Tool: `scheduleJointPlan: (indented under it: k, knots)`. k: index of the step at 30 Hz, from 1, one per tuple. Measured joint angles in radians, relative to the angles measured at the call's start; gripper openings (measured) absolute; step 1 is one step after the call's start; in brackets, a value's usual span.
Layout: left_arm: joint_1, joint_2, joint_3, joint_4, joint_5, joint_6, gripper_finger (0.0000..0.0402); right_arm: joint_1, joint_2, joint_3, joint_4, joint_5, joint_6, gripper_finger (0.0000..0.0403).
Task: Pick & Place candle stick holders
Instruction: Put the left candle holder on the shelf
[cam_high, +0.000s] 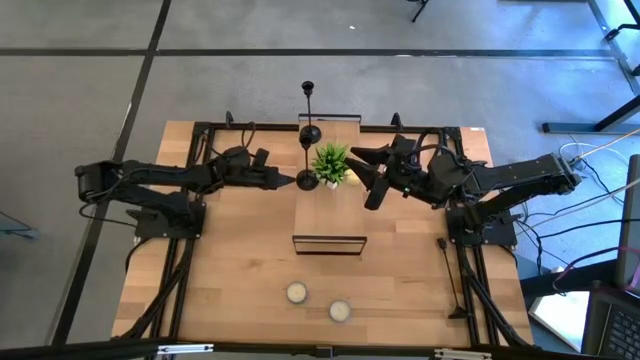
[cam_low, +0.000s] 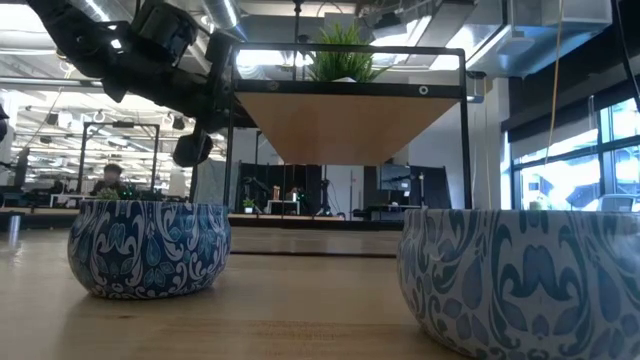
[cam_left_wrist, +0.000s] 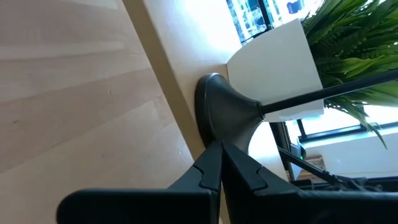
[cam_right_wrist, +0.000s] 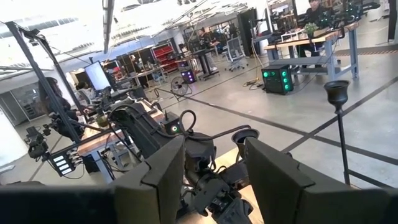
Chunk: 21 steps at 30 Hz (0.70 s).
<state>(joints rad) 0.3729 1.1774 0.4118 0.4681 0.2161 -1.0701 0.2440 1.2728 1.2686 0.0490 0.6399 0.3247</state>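
Three black candle stick holders show in the high view. One (cam_high: 309, 110) stands on the raised wooden shelf (cam_high: 345, 210), at its back left. Another stands on its round base at the shelf's left edge, beside the potted plant (cam_high: 330, 163). My left gripper (cam_high: 292, 181) is shut, its tips at that base (cam_left_wrist: 217, 109). My right gripper (cam_high: 366, 178) hovers open and empty, right of the plant, well above the shelf; between its fingers (cam_right_wrist: 214, 168) I see only the room, the left arm and a candle holder's cup. My left gripper's shut fingertips (cam_left_wrist: 214, 158) meet the rim of the nearer holder's round base (cam_left_wrist: 214, 138) on its left side. They come from the table's left, nearly level and slanting slightly down. The holder stands upright with its base on the shelf top.
Two patterned candle tins (cam_high: 296, 292) (cam_high: 340, 311) sit near the table's front edge and fill the low view (cam_low: 150, 245) (cam_low: 520, 280). The plant's white pot (cam_left_wrist: 273, 62) stands just right of the holder's base. A third black candle stick holder lies at the right.
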Motion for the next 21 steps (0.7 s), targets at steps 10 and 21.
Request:
scheduleJointPlan:
  k: [10,21]
  knots:
    - [0.000,0.006,0.000,0.000,-0.006,0.006,0.0002,0.000,0.000,0.000,-0.003,0.002,-0.001,0.0172]
    - [0.000,0.021,0.000,0.015,-0.009,-0.004,0.0002,0.000,0.000,0.000,-0.004,0.002,-0.003,0.0172]
